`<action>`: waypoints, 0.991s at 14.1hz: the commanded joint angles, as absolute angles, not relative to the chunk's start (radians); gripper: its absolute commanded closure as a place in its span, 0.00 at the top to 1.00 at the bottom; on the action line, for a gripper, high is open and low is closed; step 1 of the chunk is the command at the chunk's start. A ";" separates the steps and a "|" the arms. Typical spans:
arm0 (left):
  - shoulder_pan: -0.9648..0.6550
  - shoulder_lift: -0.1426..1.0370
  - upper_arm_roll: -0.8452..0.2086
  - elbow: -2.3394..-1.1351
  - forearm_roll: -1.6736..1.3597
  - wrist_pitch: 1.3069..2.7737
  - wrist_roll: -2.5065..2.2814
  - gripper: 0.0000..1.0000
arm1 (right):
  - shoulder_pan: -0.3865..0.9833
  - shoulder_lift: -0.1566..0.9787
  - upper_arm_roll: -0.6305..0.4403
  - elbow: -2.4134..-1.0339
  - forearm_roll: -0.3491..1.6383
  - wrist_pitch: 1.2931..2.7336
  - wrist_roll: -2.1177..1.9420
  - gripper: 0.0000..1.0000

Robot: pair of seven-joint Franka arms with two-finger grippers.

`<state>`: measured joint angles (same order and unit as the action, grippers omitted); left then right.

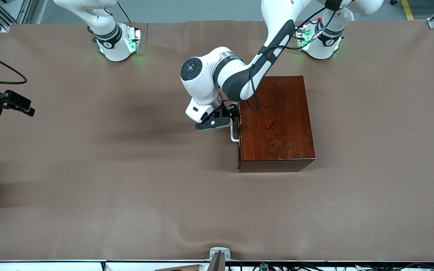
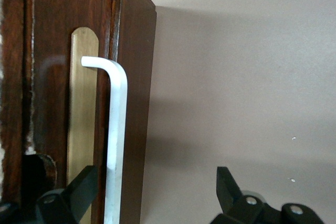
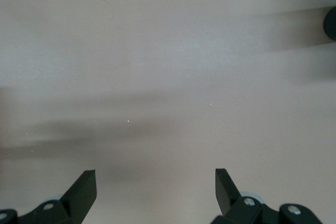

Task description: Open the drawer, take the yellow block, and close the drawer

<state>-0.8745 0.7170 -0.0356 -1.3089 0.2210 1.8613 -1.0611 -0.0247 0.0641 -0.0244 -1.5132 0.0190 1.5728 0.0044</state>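
**Listener:** Where is your hand compared with the drawer?

**Me:** My left gripper (image 1: 229, 117) sits right at the front of the wooden box (image 1: 275, 120), at the handle (image 2: 116, 140). The drawer (image 2: 58, 108) is shut. The white bar runs lengthwise across my spread fingers; one finger (image 2: 79, 190) is between bar and drawer front, the other (image 2: 227, 184) well clear over the table (image 1: 107, 169) (nothing is gripped yet).

**Listener:** And the yellow block?

**Me:** I can't see it; I judge it is inside the shut drawer.

**Listener:** Your other hand?

**Me:** My right gripper (image 3: 156, 190) waits with fingers apart over bare table, much farther from the handle. So I reckon the pull falls to my left.
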 commanded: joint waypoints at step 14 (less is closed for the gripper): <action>-0.881 0.764 -0.029 -1.278 0.244 1.973 -1.080 1.00 | -0.040 0.054 -0.012 -1.522 0.025 1.608 -0.003 1.00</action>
